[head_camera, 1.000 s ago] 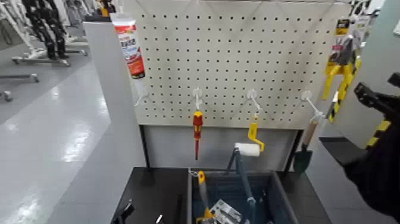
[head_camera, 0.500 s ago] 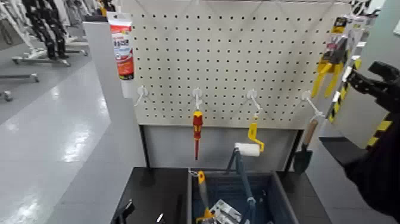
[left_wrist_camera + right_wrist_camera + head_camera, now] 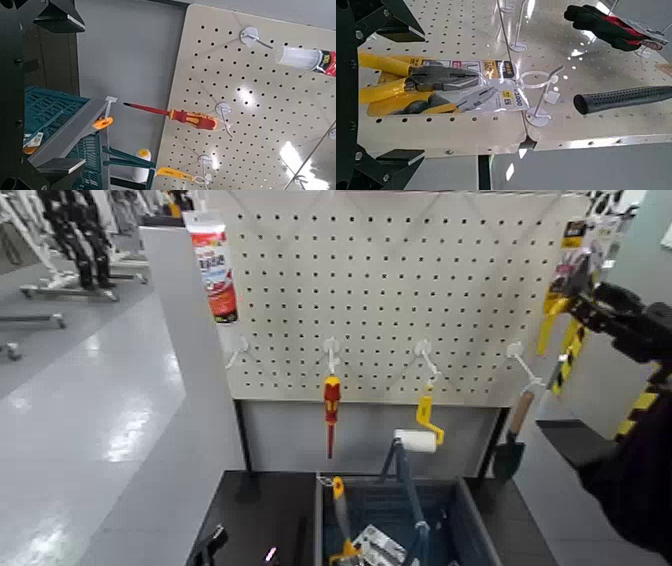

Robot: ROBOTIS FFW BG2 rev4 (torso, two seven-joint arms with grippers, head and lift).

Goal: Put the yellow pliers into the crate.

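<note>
**Ana:** Up at the far right edge of the pegboard (image 3: 400, 290), seen from the head camera, the yellow pliers (image 3: 566, 285) hang on their printed card, with the right gripper (image 3: 612, 312) raised just beside them. Whether it touches the card I cannot tell from here.

**Ben:** And the crate (image 3: 465, 525)?

**Ana:** Low in front of the board, well below the pliers, open-topped, with a few tools already lying inside. A red-and-yellow screwdriver (image 3: 331, 405) and a yellow-handled paint roller (image 3: 422, 425) hang on hooks above it.

**Ben:** Left wrist camera?

**Ana:** The left gripper (image 3: 47, 87) sits low near the crate (image 3: 47, 119), fingers spread wide and holding nothing; the screwdriver (image 3: 178, 116) shows on the board beyond.

**Ben:** Right wrist camera?

**Ana:** The pliers (image 3: 411, 85) fill it, card against the board, on their hook. The right gripper (image 3: 372, 91) stands released, its dark fingers (image 3: 391, 24) spread either side of the handles, not closed on them.
</note>
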